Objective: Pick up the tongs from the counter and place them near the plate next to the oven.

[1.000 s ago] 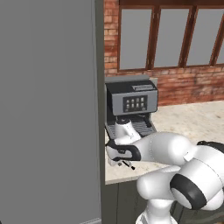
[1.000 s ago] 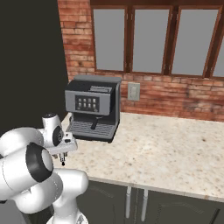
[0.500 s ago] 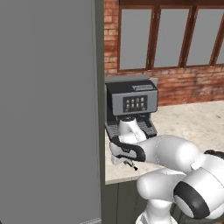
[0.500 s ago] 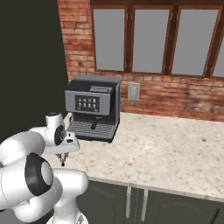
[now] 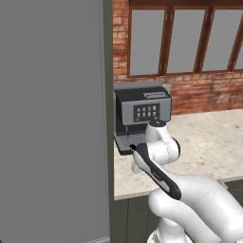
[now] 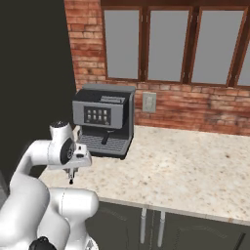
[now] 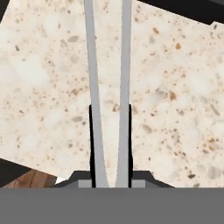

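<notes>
hand pinches the tongs over the table

the hand (image 7: 110, 144) is squeezed shut on the tongs (image 7: 108, 87). its two dark fingertips (image 7: 91, 140) press on the outsides of the two thin grey arms. the arms run up and away from the hand, side by side, with a small gap between them.

under the tongs is the beige speckled table (image 7: 175, 109). from these pictures it is hard to tell if the tongs touch the table or are just above it.

in the right base view the hand (image 6: 72, 177) points down near the front left edge of the table (image 6: 185, 171).

just behind the hand stands a dark coffee machine (image 6: 103, 119), at the left end of the table. far back is a red brick wall (image 6: 195, 105) with windows (image 6: 171, 44).
</notes>
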